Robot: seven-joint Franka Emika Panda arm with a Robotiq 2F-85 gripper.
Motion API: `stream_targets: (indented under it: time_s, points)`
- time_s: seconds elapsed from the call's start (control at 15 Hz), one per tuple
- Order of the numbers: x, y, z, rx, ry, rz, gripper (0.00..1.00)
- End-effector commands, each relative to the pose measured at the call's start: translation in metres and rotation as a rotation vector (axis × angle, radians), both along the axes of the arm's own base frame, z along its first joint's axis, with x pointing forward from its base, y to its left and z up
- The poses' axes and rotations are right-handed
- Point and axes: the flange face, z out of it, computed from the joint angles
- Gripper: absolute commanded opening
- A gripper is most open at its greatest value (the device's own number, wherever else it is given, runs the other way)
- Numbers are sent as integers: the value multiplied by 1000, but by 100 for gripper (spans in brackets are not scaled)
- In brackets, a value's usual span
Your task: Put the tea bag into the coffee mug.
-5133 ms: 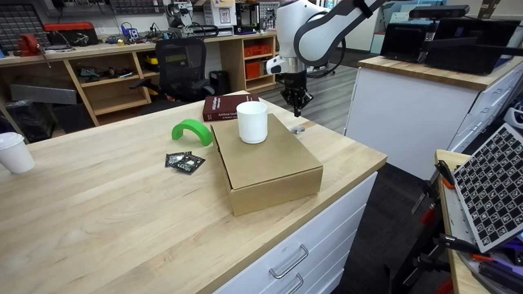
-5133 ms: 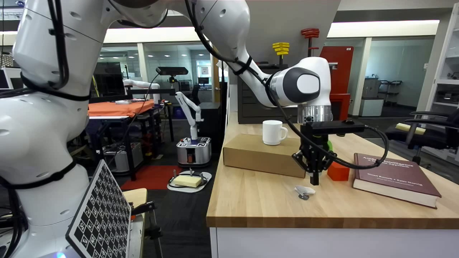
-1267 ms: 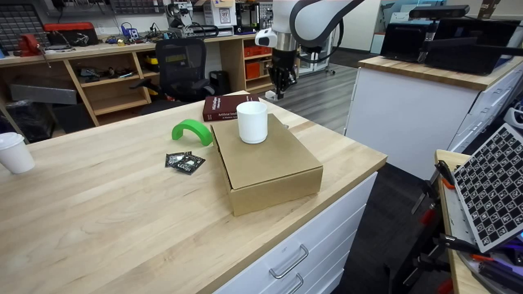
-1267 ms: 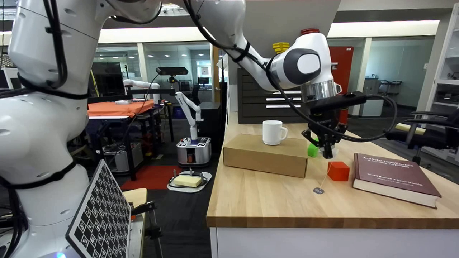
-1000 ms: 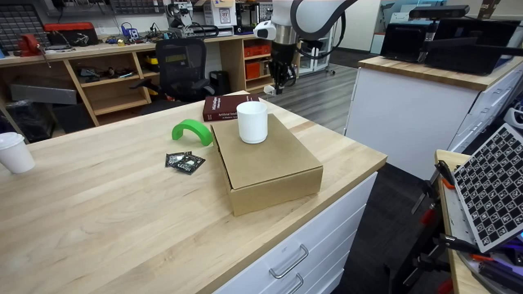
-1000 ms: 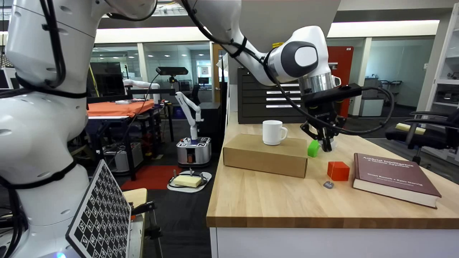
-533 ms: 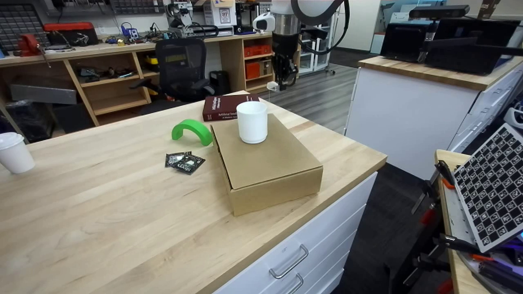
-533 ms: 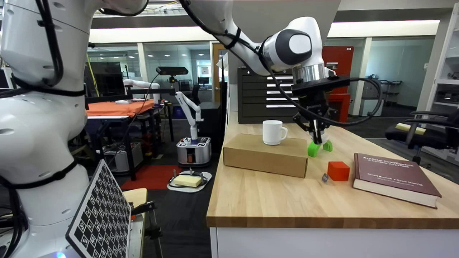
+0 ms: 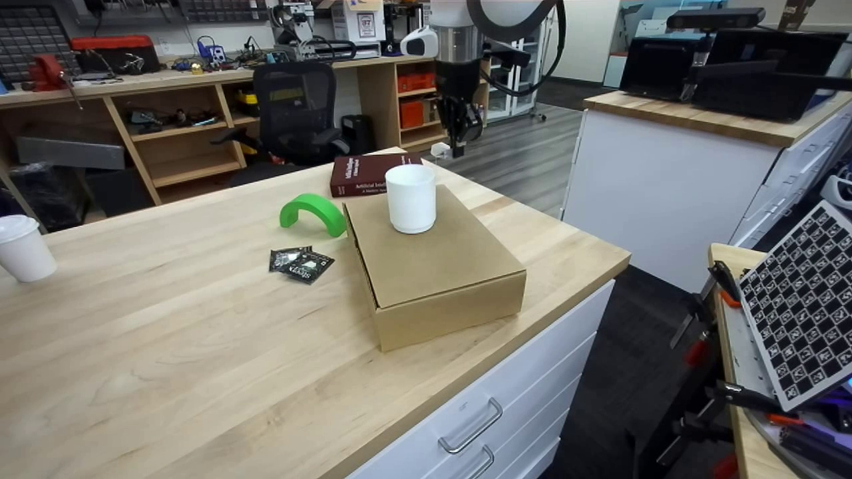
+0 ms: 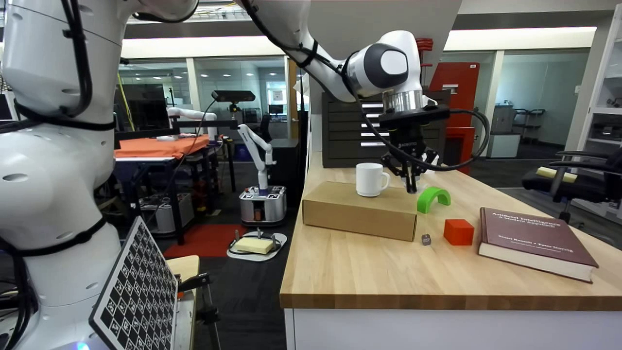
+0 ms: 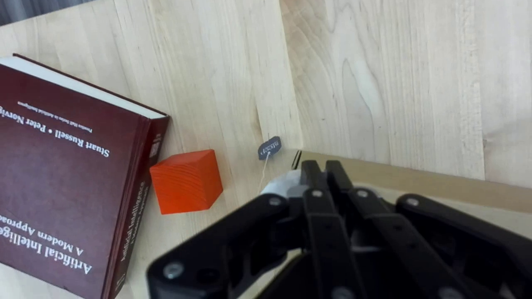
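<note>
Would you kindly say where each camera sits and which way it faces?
Exterior view: nearer the box, facing the book; end effector and arm's end show.
Exterior view: nearer the book, facing the black drawers; much of the arm shows.
Wrist view: on the arm, facing the tabletop; end effector shows.
Both exterior views share the mug.

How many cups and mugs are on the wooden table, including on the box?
2: the white mug stands on the cardboard box, the lidded white cup on the table, at an exterior view's left edge. The table runs out of frame, so others may be hidden.
</note>
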Motion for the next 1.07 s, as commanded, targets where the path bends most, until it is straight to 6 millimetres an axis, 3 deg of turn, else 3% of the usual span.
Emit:
stream_targets:
  time_s: [0.0, 0.33, 1.0]
  points:
    - [-7, 18, 31, -21, -32, -2, 2]
    - [-14, 42, 44, -49, -55, 22, 2]
    - [-35, 98, 41, -71, -50, 68, 2]
